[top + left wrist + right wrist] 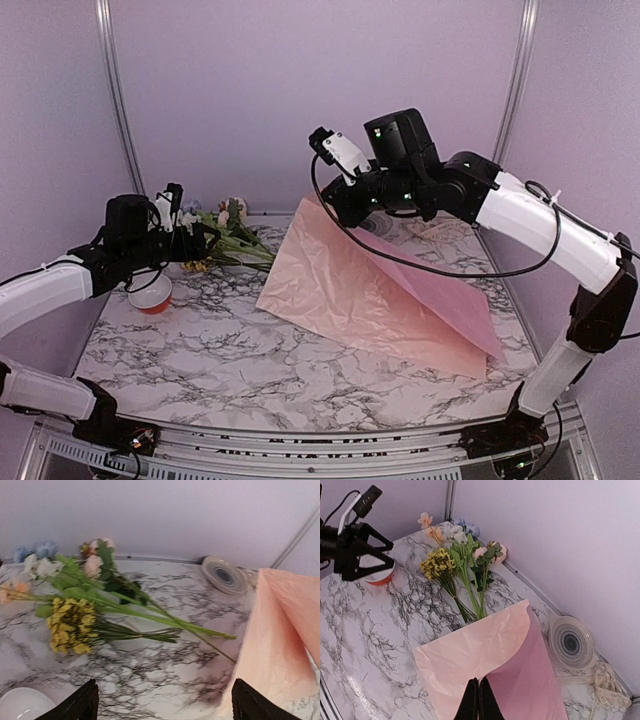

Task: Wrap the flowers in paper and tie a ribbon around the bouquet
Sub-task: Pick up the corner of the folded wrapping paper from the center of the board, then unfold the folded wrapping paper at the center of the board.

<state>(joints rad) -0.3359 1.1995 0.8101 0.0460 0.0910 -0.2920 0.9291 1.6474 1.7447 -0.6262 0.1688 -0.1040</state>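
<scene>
The flowers [225,240] [100,605] [465,565] lie loose at the back left, with their stem tips reaching toward the paper. The pink paper [350,290] [272,630] [470,650] lies mid-table with its far left edge lifted and curled over. My right gripper [328,205] [478,692] is shut on that raised edge. Above bare marble in front of the stems, my left gripper [205,240] [165,700] stands open and empty. The cream ribbon [605,687] [445,228] lies in a loose heap at the back right. No bouquet is in view.
A round ringed plate [571,642] [224,575] sits by the back wall beside the paper. A white and orange bowl [152,292] [377,575] stands at the left below my left arm. Walls close the back and sides.
</scene>
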